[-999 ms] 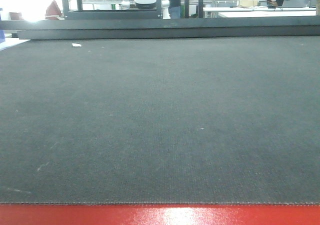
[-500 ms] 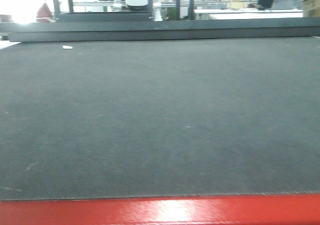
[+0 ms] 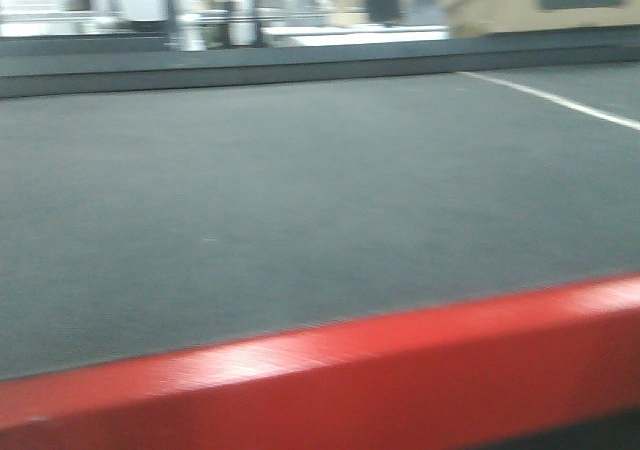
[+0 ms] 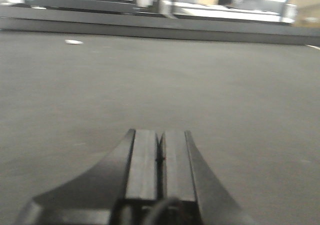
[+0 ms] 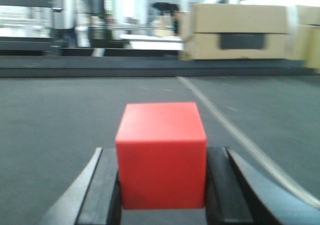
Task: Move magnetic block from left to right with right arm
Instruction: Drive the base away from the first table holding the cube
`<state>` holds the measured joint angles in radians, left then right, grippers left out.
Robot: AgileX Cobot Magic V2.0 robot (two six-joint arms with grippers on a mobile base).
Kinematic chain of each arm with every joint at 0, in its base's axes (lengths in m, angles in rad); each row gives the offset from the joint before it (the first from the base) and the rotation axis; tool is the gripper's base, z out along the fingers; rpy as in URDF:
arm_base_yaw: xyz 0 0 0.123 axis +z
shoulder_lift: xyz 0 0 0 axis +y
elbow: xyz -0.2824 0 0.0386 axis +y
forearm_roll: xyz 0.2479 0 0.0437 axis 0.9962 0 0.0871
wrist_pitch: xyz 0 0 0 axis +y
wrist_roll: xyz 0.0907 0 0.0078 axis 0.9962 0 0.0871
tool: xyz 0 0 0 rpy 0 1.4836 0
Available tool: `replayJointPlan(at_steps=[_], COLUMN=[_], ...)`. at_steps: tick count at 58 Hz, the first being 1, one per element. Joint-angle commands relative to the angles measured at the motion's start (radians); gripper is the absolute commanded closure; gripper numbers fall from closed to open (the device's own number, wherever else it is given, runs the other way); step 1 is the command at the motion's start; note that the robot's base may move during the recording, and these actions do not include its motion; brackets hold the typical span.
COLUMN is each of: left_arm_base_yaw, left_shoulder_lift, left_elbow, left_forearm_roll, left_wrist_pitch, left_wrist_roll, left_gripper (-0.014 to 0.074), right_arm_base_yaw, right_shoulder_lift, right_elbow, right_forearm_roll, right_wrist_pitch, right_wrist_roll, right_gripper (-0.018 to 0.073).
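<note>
Magnetic block point(image 5: 161, 135): lower centre of right wrist view, clamped between fingers point(image 5: 102, 185) of right gripper point(image 5: 162, 157), over dark mat point(image 5: 60, 125).
Left gripper point(image 4: 160, 135): lower centre of left wrist view, pressed closed on nothing.
Front view: swung rightward since a second ago. Red edge point(image 3: 330, 370) now slanted, formerly level. White line point(image 3: 560, 98) and cardboard box point(image 3: 540, 0) newly at upper right.

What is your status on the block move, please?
Left gripper shut, empty. Right gripper shut on block. No obstacle seen on mat ahead.
</note>
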<state>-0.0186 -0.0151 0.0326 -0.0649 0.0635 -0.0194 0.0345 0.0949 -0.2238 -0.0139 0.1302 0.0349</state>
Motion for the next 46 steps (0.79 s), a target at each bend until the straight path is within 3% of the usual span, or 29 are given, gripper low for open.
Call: replayJointPlan(at_steps=[1, 46], left_arm_base_yaw=[-0.004, -0.004], left_shoulder_lift=[-0.011, -0.011], left_elbow=[0.008, 0.008], left_forearm_roll=[-0.005, -0.005], left_wrist_pitch=[-0.084, -0.084], left_wrist_roll=[-0.002, -0.002], left_gripper=[0.0713, 0.0713], right_arm_base_yaw=[-0.005, -0.005], right_shoulder_lift=[0.011, 0.011], right_elbow=[-0.031, -0.031], right_forearm_roll=[-0.010, -0.010], right_wrist_pitch=[-0.090, -0.090], right_wrist_roll=[-0.012, -0.012], right_gripper=[0.0282, 0.0282])
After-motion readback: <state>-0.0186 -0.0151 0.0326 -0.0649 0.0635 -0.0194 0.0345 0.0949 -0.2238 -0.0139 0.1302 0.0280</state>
